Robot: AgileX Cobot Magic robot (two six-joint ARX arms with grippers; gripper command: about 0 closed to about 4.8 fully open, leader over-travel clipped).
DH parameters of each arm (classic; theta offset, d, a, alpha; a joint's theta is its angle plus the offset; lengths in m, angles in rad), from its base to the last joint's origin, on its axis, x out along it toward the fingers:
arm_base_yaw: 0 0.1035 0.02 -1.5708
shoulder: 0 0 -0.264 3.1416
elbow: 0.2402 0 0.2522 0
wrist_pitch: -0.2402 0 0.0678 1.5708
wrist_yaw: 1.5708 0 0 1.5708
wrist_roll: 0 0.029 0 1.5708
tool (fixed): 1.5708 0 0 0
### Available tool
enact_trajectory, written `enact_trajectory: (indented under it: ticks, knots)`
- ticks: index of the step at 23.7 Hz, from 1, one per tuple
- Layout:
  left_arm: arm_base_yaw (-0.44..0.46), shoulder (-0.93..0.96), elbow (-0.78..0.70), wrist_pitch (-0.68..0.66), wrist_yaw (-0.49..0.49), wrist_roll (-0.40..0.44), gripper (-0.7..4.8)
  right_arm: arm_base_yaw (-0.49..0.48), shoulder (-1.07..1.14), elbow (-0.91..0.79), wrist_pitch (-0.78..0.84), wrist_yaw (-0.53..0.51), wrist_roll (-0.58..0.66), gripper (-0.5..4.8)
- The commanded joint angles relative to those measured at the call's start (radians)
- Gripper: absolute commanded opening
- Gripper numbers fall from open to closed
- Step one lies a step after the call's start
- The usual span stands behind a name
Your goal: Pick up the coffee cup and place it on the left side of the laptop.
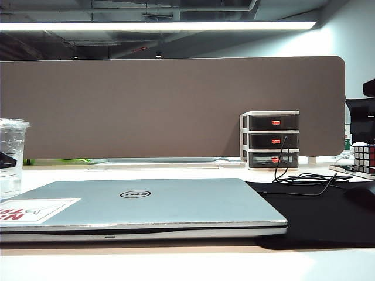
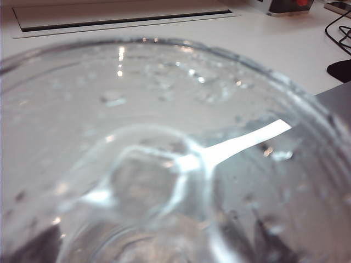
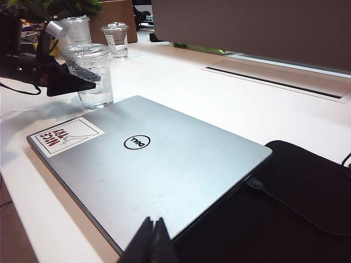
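Coffee cup (image 3: 93,76) upright on surface (image 3: 181,82) beside laptop (image 3: 153,164) corner; left claw (image 3: 68,82) apart around it; right claw (image 3: 152,241) together; left wrist view shows mostly cup.

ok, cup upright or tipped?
Upright: the coffee cup stands on its base left of the laptop, lid on top.

Clear lidded coffee cup (image 1: 12,157) upright, just left of closed silver laptop (image 1: 176,202)
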Motion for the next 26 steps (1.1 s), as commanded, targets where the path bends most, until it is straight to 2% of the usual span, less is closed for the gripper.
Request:
enact_trajectory:
  ticks: [1, 6, 9, 13, 17, 19, 21, 23, 26]
  knots:
    - [0.059, -0.004, 0.003, 0.027, 0.006, -0.003, 4.79, 0.000, -0.002, -0.005, 0.014, -0.006, -0.003, -0.01]
    - [0.068, -0.003, 0.003, 0.026, 0.009, -0.008, 4.79, 0.000, -0.002, -0.005, 0.014, -0.006, -0.003, -0.01]
    - [0.077, -0.004, 0.003, 0.014, -0.003, -0.048, 4.79, 0.000, -0.002, -0.005, 0.014, -0.005, -0.003, -0.01]
    - [0.090, -0.056, 0.003, -0.146, -0.089, -0.040, 4.79, 0.000, -0.002, -0.005, 0.014, -0.006, -0.003, -0.01]
    - [0.088, -0.135, 0.003, -0.281, -0.089, -0.040, 4.79, 0.001, -0.002, -0.005, 0.014, -0.005, -0.003, -0.01]
    - [0.088, -0.196, 0.003, -0.393, -0.119, -0.047, 4.79, 0.001, -0.002, -0.005, 0.014, -0.006, -0.003, -0.01]
    - [0.087, -0.281, 0.003, -0.520, -0.216, -0.046, 4.79, 0.001, -0.002, -0.005, 0.014, -0.006, -0.003, -0.01]
    - [0.087, -0.360, 0.003, -0.616, -0.272, -0.048, 4.79, 0.001, -0.002, -0.005, 0.014, -0.006, -0.003, -0.01]
    - [0.087, -0.454, 0.003, -0.685, -0.270, -0.097, 4.79, 0.001, -0.002, -0.005, 0.014, -0.009, -0.003, -0.01]
